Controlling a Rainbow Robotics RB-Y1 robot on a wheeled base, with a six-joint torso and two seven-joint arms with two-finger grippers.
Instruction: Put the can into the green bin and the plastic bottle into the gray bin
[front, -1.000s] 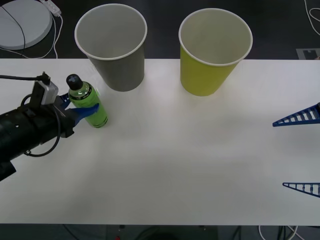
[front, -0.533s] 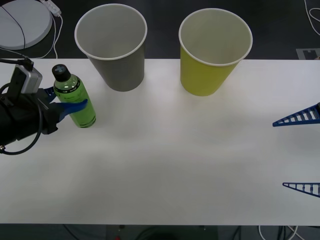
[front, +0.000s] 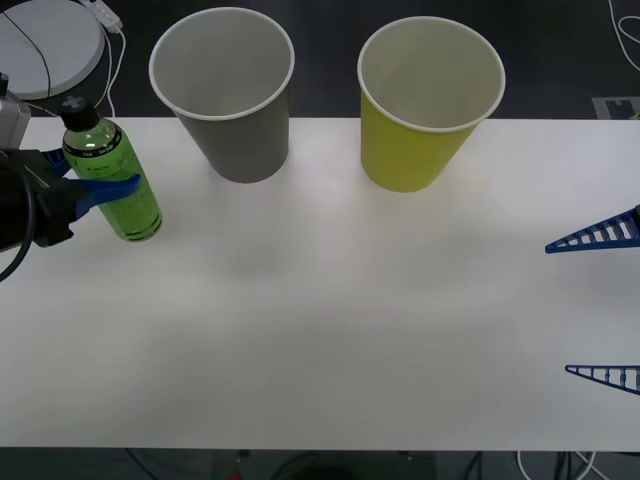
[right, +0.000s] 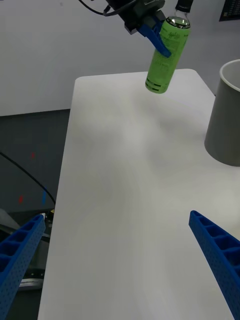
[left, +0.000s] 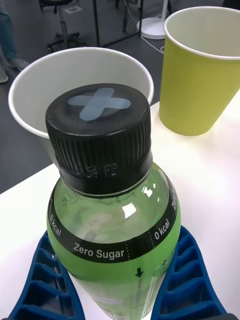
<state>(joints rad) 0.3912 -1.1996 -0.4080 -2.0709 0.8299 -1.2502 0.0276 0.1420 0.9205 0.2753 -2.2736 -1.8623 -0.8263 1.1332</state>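
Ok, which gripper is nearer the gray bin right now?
Left. The left gripper holds the plastic bottle lifted just left of the gray bin; the right gripper waits open at the table's far right edge, beyond the green bin.

Plain white table (front: 330, 330), rounded corners, dark floor around it. Two big paper-cup bins standing upright along the far edge: gray bin (front: 225, 95) toward the left, green bin (front: 425, 105) just right of it, a gap between them.
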